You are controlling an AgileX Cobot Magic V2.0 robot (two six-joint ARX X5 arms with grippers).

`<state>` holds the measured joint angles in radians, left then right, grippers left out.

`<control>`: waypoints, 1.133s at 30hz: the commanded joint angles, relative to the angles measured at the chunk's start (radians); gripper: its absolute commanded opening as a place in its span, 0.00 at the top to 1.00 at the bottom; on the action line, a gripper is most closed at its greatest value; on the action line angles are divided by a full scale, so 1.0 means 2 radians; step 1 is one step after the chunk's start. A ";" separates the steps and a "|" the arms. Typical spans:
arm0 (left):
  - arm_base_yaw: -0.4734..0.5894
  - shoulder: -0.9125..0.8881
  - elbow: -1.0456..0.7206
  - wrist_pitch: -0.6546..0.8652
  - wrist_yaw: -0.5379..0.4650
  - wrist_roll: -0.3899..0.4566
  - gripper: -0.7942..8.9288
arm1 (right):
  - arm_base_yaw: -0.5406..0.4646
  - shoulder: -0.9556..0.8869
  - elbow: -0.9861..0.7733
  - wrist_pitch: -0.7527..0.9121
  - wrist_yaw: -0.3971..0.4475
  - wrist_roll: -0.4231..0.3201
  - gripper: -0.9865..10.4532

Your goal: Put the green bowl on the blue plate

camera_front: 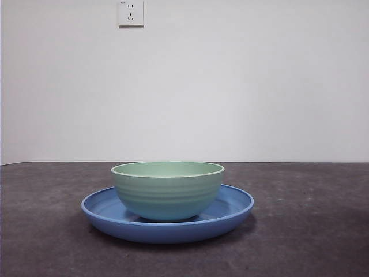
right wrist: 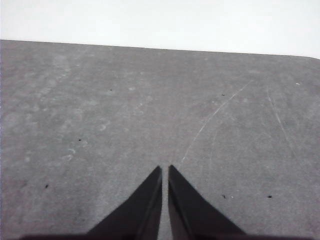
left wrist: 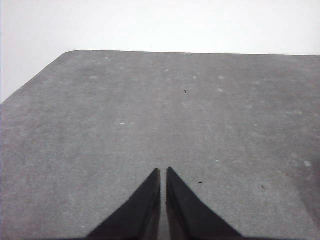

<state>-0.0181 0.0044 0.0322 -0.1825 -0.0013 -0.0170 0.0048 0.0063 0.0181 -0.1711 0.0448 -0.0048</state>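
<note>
In the front view, the green bowl (camera_front: 167,189) stood upright inside the blue plate (camera_front: 98,209), its base resting on the plate's floor close to centre, with plate rim showing from about 3 o'clock round through 6 to 9 o'clock. No arm or gripper appeared in this view. On that evidence the placing step was judged complete, and nothing further seemed to be called for beyond keeping both arms clear of the crockery. The bowl's interior was hidden by its near wall, the contact between base and plate was shadowed, and the plate's far rim at 12 o'clock was masked by the bowl, so exact centring could not be confirmed. A wall socket (camera_front: 130,12) sat on the white wall behind. In the left wrist view, the left gripper (left wrist: 163,172) hung over bare grey table (left wrist: 150,100), its jaws drawn together to a thin slit and holding nothing; neither bowl nor plate entered this view, and the jaw roots were cut off by the picture's edge. In the right wrist view, the right gripper (right wrist: 165,170) was likewise closed to a narrow gap and empty, over scratched tabletop. How far either arm stood from the crockery could not be established from these views.
</note>
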 commanded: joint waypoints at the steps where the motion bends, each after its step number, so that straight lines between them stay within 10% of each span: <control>1: -0.001 -0.001 -0.010 -0.003 -0.002 -0.001 0.90 | -0.001 -0.001 -0.004 -0.002 -0.002 -0.007 0.90; 34: -0.001 -0.001 -0.010 -0.003 -0.002 -0.001 0.90 | -0.001 -0.001 -0.004 0.007 -0.001 -0.007 0.90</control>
<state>-0.0185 0.0044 0.0322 -0.1825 -0.0013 -0.0170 0.0048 0.0063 0.0177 -0.1661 0.0448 -0.0048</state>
